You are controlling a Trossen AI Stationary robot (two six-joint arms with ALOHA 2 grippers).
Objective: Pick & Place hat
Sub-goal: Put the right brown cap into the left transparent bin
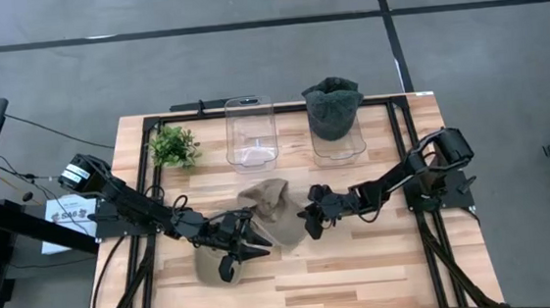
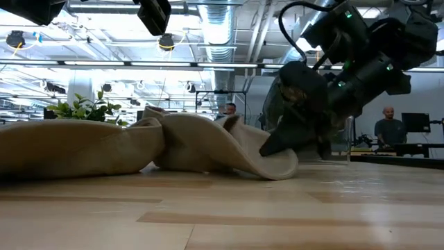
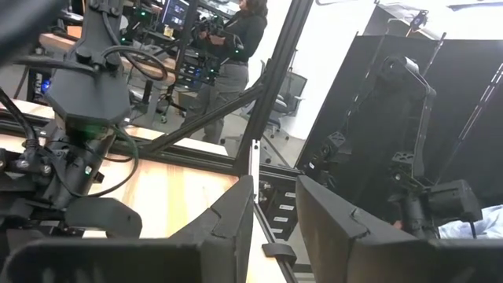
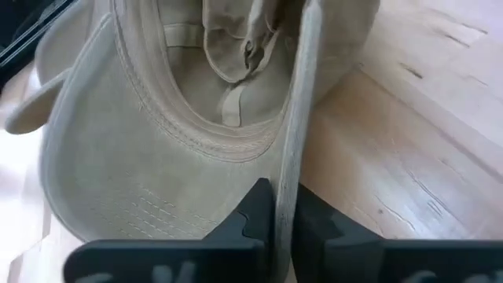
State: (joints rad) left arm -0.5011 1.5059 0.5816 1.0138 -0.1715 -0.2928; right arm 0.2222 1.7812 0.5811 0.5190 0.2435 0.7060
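The tan hat [image 1: 265,212] lies crumpled mid-table, between the two arms and in front of the two clear bins [image 1: 251,131]. It looks light, soft and floppy, so it should sag when lifted; the stitched brim seems the firmest place to pinch. The right gripper [image 4: 284,216] is closed on the brim's edge, fingers pressed to either side of the thin fabric. The left gripper [image 1: 245,243] sits at the hat's other side, its fingers [image 3: 232,224] slightly apart and holding nothing.
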